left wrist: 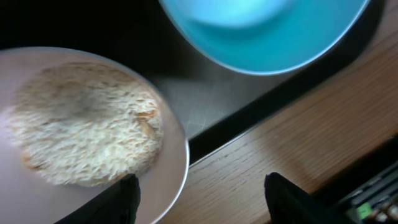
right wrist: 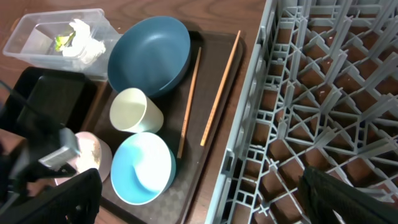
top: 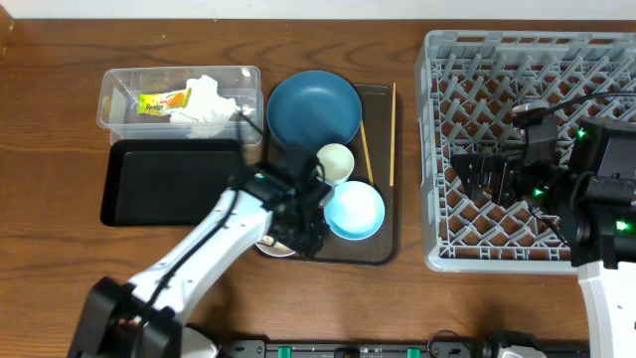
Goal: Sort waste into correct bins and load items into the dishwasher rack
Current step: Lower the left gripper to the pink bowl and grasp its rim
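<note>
My left gripper (left wrist: 198, 196) is released, its fingers (left wrist: 121, 200) part open, and it holds nothing. The thing my coming move turns on is the white round bowl (left wrist: 175, 167) that carries a flat mound of loose white rice grains (left wrist: 81, 124). In my wrist view it lies at about 10 o'clock from the gripper. Being round, it has no long axis, so what matters is the rim. The rim curves down toward my 9 o'clock finger and meets it, but I cannot tell if they touch. The other finger stands over the wooden bench (left wrist: 280, 149), apart from the bowl.

The light blue bowl (left wrist: 267, 37) sits at 1 o'clock, near but not touching, on the same dark brown serving tray (left wrist: 205, 106).

From overhead my arm reaches in from 7 o'clock, wrist bent down over the tray's near corner. The shallow black rectangular tray (top: 169, 184) lies at 9 o'clock.

My right gripper (right wrist: 199, 186) is also released and empty, over the large grey plastic dishwasher rack (top: 527, 60), well apart. So I judge the left arm is the one for this bowl.
</note>
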Action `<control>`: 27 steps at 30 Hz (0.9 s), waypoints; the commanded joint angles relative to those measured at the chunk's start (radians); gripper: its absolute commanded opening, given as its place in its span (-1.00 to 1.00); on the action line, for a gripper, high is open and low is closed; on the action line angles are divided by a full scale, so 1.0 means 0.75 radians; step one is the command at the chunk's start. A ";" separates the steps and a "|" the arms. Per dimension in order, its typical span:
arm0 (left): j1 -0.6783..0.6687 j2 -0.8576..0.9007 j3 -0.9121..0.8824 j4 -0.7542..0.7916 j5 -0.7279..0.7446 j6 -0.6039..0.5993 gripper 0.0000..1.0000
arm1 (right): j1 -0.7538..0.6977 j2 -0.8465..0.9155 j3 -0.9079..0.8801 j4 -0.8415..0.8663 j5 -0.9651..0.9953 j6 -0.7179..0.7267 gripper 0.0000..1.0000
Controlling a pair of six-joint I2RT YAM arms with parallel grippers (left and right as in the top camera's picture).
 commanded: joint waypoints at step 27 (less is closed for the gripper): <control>-0.086 0.146 -0.063 0.131 -0.223 -0.186 -0.30 | -0.002 -0.005 0.027 -0.019 -0.006 -0.006 0.99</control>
